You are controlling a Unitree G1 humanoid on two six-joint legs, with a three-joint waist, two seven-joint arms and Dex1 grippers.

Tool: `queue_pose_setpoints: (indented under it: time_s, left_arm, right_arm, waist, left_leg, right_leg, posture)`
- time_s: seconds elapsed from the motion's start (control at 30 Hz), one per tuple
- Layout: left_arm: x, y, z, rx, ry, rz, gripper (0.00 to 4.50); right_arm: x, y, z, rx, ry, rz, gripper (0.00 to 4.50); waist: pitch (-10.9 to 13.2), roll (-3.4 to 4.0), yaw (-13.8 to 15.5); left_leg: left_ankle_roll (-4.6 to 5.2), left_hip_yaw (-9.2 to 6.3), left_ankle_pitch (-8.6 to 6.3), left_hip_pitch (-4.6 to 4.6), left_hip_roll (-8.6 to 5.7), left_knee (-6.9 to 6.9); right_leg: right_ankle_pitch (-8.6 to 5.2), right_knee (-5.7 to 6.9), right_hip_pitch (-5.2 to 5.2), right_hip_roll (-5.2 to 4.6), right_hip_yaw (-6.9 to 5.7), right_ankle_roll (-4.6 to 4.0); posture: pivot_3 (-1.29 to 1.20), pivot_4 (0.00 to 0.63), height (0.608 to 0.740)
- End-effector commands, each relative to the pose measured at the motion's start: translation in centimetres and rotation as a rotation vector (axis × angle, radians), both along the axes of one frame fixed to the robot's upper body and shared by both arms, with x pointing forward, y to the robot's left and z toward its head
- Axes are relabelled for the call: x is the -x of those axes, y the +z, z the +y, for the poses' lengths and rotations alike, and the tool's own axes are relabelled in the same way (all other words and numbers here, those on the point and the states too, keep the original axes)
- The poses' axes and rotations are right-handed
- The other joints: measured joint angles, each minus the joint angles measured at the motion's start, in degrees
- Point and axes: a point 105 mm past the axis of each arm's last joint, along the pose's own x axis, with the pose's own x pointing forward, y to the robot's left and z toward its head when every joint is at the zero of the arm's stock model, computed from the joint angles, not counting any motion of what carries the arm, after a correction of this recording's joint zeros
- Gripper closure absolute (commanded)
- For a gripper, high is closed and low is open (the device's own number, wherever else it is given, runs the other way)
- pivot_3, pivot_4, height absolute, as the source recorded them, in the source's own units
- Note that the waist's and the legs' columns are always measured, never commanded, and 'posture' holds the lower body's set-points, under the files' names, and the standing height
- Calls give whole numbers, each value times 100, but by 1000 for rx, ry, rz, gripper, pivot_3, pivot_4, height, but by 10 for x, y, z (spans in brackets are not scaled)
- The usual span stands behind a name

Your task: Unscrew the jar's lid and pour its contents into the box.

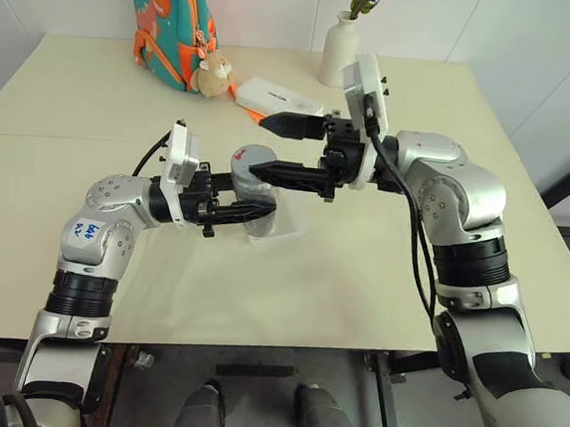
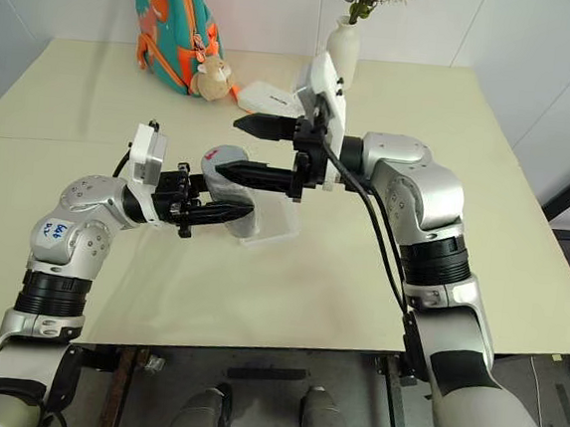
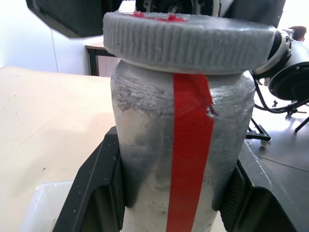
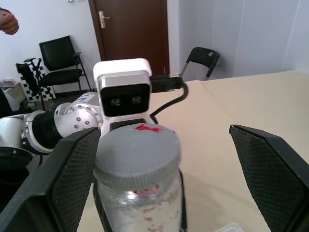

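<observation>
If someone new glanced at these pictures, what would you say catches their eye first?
Mid-table, the left gripper clamps a silvery-grey jar with a red stripe, its ribbed grey lid on, above the clear plastic box. The right gripper straddles the lid, jaws wide open. Behind stand a teal dinosaur backpack and a white vase.

lid (image 1: 253, 157) on jar (image 1: 257, 199), jar above box (image 1: 282, 225)

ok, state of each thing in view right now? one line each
silvery-grey ribbed jar with red tape stripe: upright, clamped in the left gripper, above the box
pale-grey ribbed lid: on the jar
clear plastic box: on the table, open
left gripper: shut on the jar
right gripper: open, fingers either side of the lid
white vase: upright
</observation>
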Motion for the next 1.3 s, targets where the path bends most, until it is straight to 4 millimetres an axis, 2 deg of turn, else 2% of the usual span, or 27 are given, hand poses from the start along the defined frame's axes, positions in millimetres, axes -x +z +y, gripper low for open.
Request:
queue_pose_setpoints:
  time_s: [0.03, 0.23, 0.4, 0.57, 0.87, 1.3]
  left_arm:
    - [7, 15, -3, -2, -35, -77, 2543]
    - [7, 15, -3, -3, -35, -77, 2543]
    - [8, 15, -3, -4, -36, -77, 2543]
    - [8, 15, -3, -4, -38, -77, 2543]
    - [8, 15, -4, -4, -42, -77, 2543]
    - [8, 15, -4, -5, -38, -76, 2543]
  right_arm:
    - [7, 10, -6, -43, 31, -31, 19]
    - [20, 14, -5, -74, 106, -22, 19]
    - [21, 18, -3, -87, 107, -21, 19]
    - [27, 19, 8, -68, 121, -20, 19]
    - [26, 1, 27, 28, 82, 6, 19]
    - [24, 7, 28, -1, 64, -12, 19]
  waist:
    - [0, 0, -3]
    - [0, 0, -4]
    - [0, 0, -1]
    - [0, 0, -4]
    - [0, 0, 0]
    - [0, 0, -2]
  left_leg:
    - [0, 0, 0, 0, 0, 0]
    - [0, 0, 0, 0, 0, 0]
    - [0, 0, 0, 0, 0, 1]
    - [0, 0, 0, 0, 0, 0]
    - [0, 0, 0, 0, 0, 0]
    - [0, 0, 0, 0, 0, -1]
  right_leg:
    - [0, 0, 0, 0, 0, 0]
    - [0, 1, 0, 0, 0, 0]
    - [0, 2, 0, 0, 0, 0]
    - [0, 2, 0, 0, 0, 0]
    - [0, 2, -1, 0, 0, 0]
    - [0, 0, -1, 0, 0, 0]
  posture:
    - [0, 150, 740]
    - [0, 150, 740]
    - [0, 150, 740]
    - [0, 150, 740]
    - [0, 150, 740]
    - [0, 150, 740]
